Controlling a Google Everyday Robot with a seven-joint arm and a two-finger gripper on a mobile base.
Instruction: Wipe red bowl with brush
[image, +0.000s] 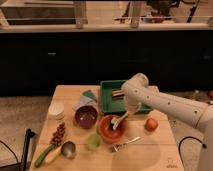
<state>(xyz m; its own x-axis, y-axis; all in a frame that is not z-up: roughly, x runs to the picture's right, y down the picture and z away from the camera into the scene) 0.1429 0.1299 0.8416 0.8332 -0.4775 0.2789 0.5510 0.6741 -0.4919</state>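
Wooden table (150, 156), 1 arm: gripper (127, 111) just above red bowl (105, 131), apparently clamped on brush (119, 121), angling bristles inside to scrub its floor.

Seemingly no legible text anywhere

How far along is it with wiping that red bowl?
Done: the tool, just above the red bowl, holds the brush. In hand: the brush head is down inside the bowl, so wiping seems under way. Left: finishing the wipe; how much remains is unclear.
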